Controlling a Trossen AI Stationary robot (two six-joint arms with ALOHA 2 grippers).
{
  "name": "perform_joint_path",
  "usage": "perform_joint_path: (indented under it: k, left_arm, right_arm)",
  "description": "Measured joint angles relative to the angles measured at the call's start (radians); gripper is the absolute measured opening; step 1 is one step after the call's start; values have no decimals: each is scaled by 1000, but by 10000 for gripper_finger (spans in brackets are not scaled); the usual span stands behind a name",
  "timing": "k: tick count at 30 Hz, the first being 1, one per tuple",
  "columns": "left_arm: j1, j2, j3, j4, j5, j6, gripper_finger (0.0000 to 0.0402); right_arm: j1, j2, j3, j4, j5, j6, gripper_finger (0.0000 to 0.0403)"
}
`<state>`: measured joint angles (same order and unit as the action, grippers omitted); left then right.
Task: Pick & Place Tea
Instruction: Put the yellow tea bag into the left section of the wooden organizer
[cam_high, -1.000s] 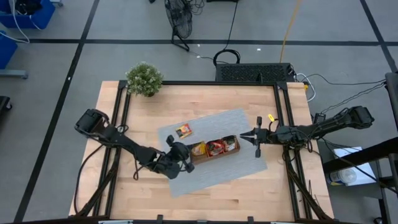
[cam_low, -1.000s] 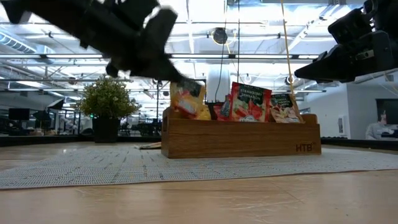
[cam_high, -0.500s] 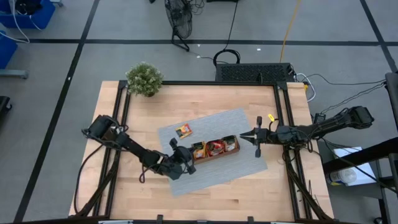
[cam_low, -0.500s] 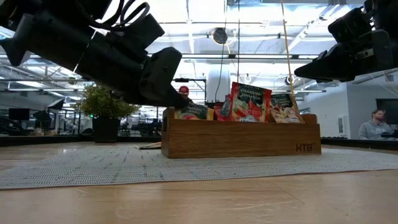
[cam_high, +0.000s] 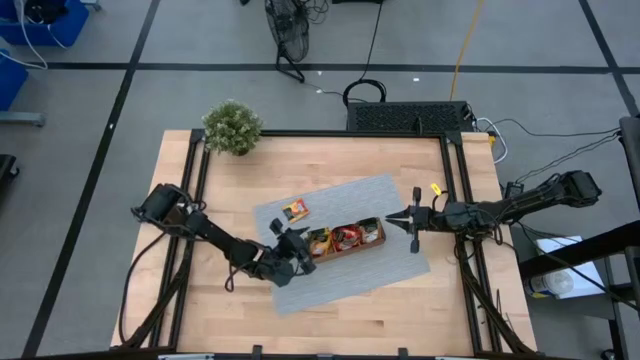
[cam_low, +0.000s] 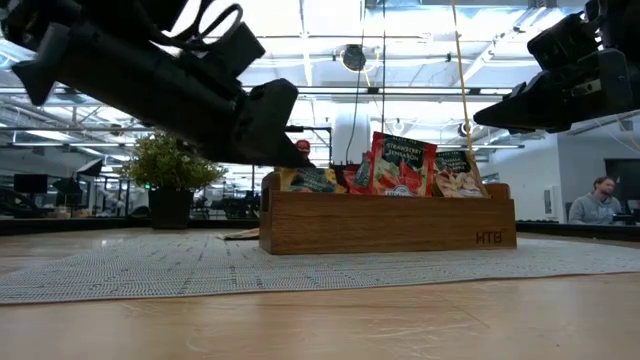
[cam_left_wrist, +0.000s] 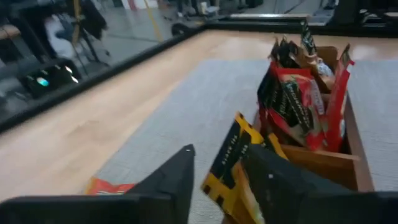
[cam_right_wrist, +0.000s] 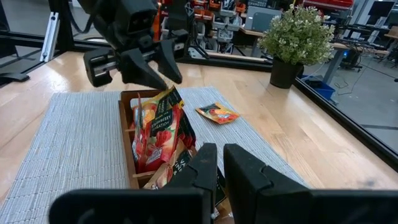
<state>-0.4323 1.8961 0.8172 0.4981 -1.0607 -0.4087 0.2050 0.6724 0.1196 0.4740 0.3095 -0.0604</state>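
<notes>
High view: left end effector (cam_high: 300, 252), fingers open, sat at brown wooden tray's (cam_high: 378, 241) left end; loose orange-yellow flat tea sachet (cam_high: 294, 210) lay beyond it, nearer left arm. Right end effector (cam_high: 397, 217) closed, empty.

left gripper (cam_high: 302, 247) at wooden tray's (cam_high: 378, 241) end, one tea sachet (cam_high: 294, 210) loose on mat (cam_high: 380, 195)

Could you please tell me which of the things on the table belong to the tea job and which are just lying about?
Part of the job:
- tea sachets in the tray
- loose tea sachet on the mat
- wooden tray
- left gripper at the tray's end
- right gripper waiting beside the tray

Just lying about:
- potted plant
- grey mat
</notes>
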Motion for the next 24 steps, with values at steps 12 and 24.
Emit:
perform_joint_path:
  k: [12, 24]
  left_arm:
    - [-18, -188, 4, -217, -87, 44, 219]
    - [314, -412, 3, -808, 558, -333, 221]
  right_arm:
    - [0, 0, 0, -12, -1, 15, 18]
    - [0, 0, 0, -10, 1, -3, 18]
